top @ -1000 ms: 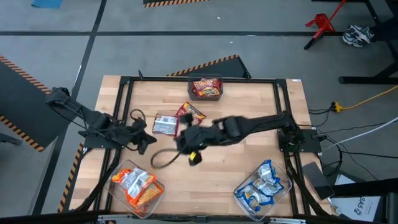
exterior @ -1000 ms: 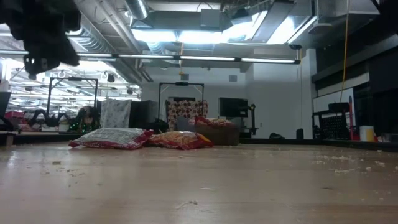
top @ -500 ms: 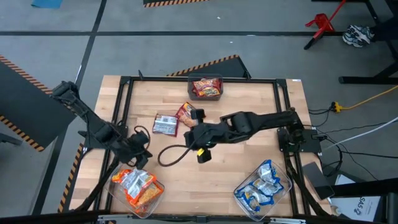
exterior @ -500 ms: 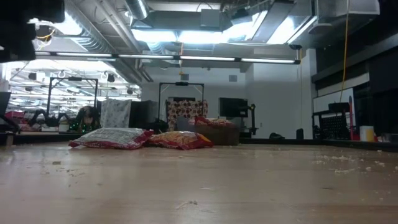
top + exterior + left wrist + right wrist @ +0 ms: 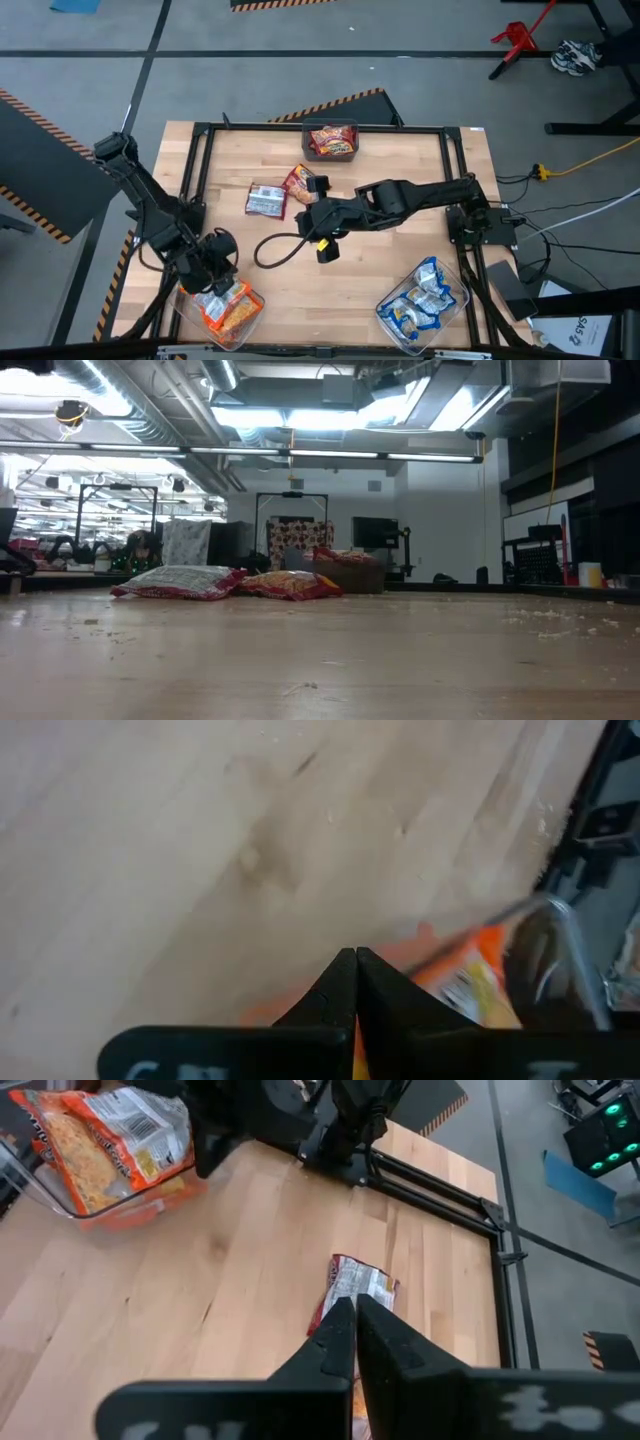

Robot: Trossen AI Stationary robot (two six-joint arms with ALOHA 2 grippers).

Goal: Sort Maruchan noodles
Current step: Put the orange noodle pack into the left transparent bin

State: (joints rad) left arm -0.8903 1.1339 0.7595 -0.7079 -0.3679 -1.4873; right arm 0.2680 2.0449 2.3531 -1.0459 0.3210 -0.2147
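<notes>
Near edge of the tabletop (image 5: 340,290): a clear bin (image 5: 222,305) at the near left corner holds orange-and-silver noodle packets (image 5: 232,310). A second clear bin (image 5: 424,296) at the near right corner holds blue-and-white packets (image 5: 428,288). The left gripper (image 5: 213,268) hangs over the rim of the left bin; its wrist view shows the fingers (image 5: 340,985) pressed together with nothing between them, orange packets just beyond.

Centre of the tabletop: the right gripper (image 5: 312,216) hovers, arm reaching in from the right edge. Its fingers (image 5: 345,1330) are closed tip to tip and empty. A loop of dark cable (image 5: 275,248) trails beneath it.

Beyond centre: two loose packets lie flat and touching, a silver-and-white packet (image 5: 266,201) and a red-orange packet (image 5: 301,182). They are just beside the right gripper, toward the far edge.

Far edge, mid-span: a third bin (image 5: 331,141) holds red-orange packets (image 5: 332,143).

Assessment: sorting is nearly done, with two packets outstanding. These packets judge as light, with slick crinkly film around a stiff but brittle noodle block. Recommend gripping across the short side at mid-length, with moderate closing force. A hold on the sealed end flap alone is likely to slip. The pair should be separated first, as they lie touching.
</notes>
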